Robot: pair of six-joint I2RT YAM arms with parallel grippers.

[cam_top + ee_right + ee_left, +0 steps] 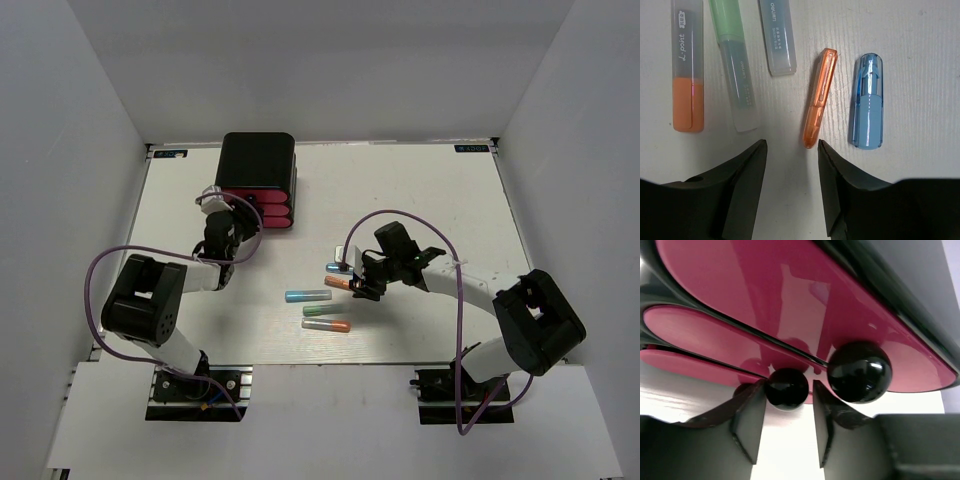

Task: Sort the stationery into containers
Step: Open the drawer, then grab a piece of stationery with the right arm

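The right hand is spread wide and holds nothing. The orange marker lies on the tabletop just ahead of its fingertips, with its long axis running almost straight away from the hand. This arm is the nearer to the sticks. "deli" reads on the light blue stick. The left hand narrowly brackets the middle drawer knob.

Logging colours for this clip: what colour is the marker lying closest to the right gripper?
The marker is translucent orange, clearest in the right wrist view.
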